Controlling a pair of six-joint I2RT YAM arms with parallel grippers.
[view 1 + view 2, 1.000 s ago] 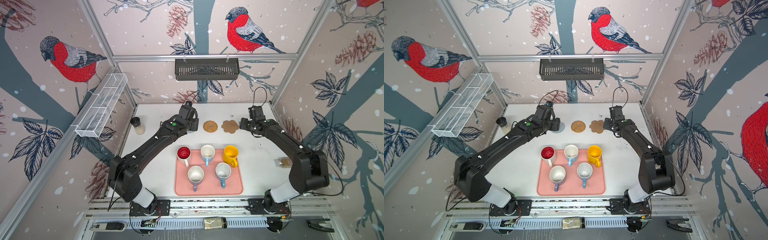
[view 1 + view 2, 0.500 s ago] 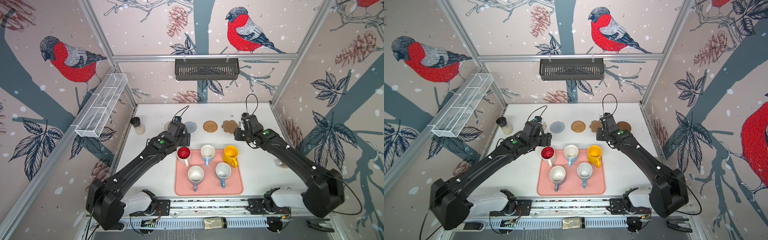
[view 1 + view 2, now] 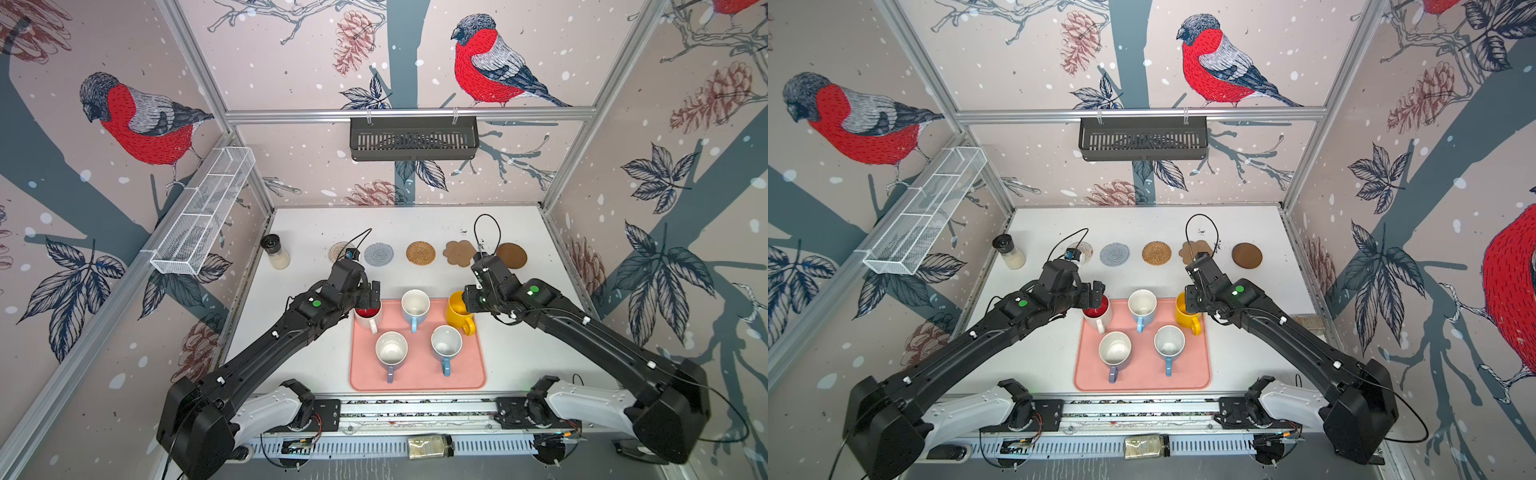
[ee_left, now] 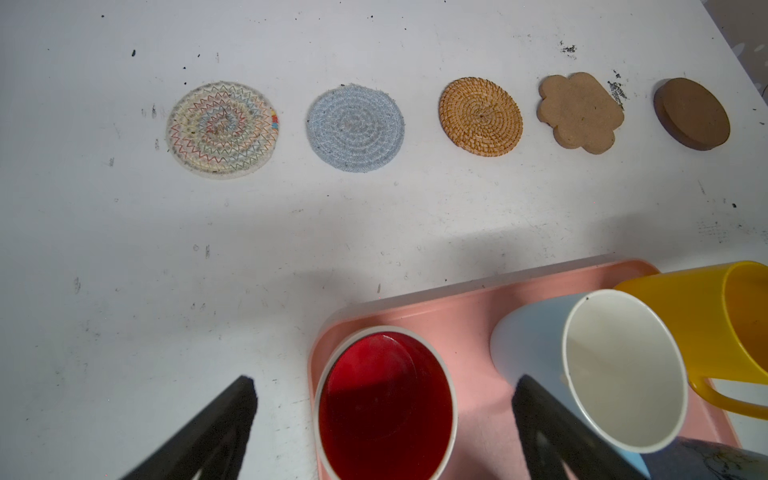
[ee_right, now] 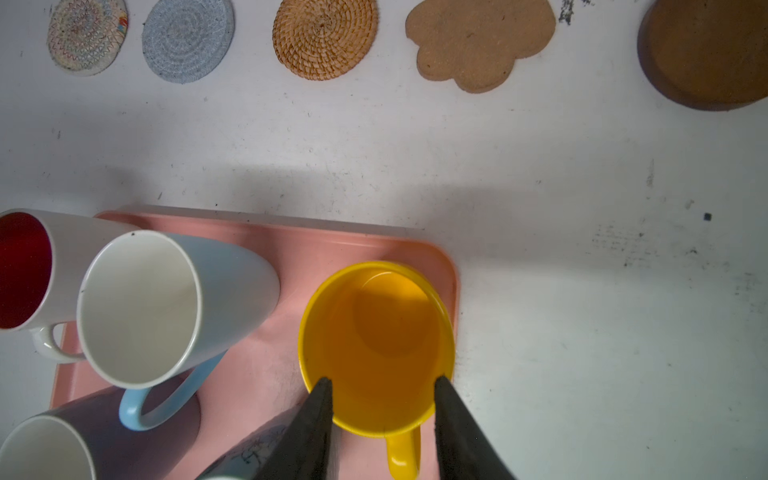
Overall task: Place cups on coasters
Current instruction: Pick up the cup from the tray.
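Both arms, in both top views, have left the coaster row (image 3: pixel 420 252) for the pink tray (image 3: pixel 417 377) holding all five cups (image 3: pixel 415 305). Left wrist: left gripper (image 4: pixel 382 390) gapes astride the red-lined mug (image 4: pixel 386 411), empty. Right wrist: right gripper (image 5: pixel 382 382), part-open, hangs over the yellow mug (image 5: pixel 374 332); I expect pickups next.
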